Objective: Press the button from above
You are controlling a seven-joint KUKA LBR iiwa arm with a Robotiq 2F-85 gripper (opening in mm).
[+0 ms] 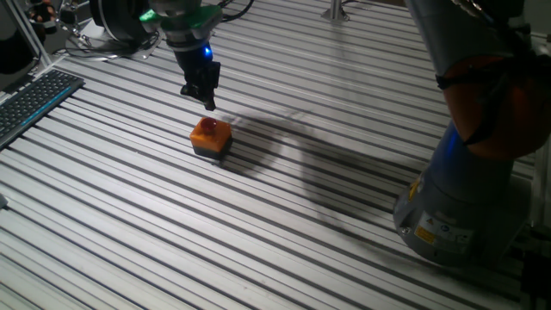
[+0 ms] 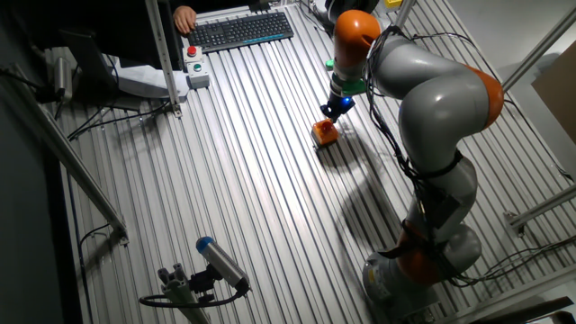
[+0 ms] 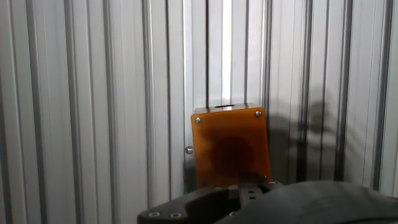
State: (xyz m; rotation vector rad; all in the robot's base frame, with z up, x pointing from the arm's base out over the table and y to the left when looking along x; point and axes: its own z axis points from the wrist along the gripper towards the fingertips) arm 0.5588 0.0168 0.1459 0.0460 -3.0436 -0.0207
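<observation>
The button (image 1: 207, 127) sits in its orange box on the slatted surface (image 1: 129, 224), and the gripper (image 1: 205, 96) hangs just above it, slightly behind. The jaws are fully shut. I think it should first center over the red dome, then descend straight and gently.

1. The table (image 1: 284, 215) under the pincer (image 1: 207, 96) is ribbed, brushed metal with a dull sheen.
2. Just below the pincer, the button (image 1: 207, 127) looks like glossy red plastic, on a smooth orange plastic housing (image 3: 231, 146) with small shiny screws.
3. The pincer itself is matt black.
</observation>
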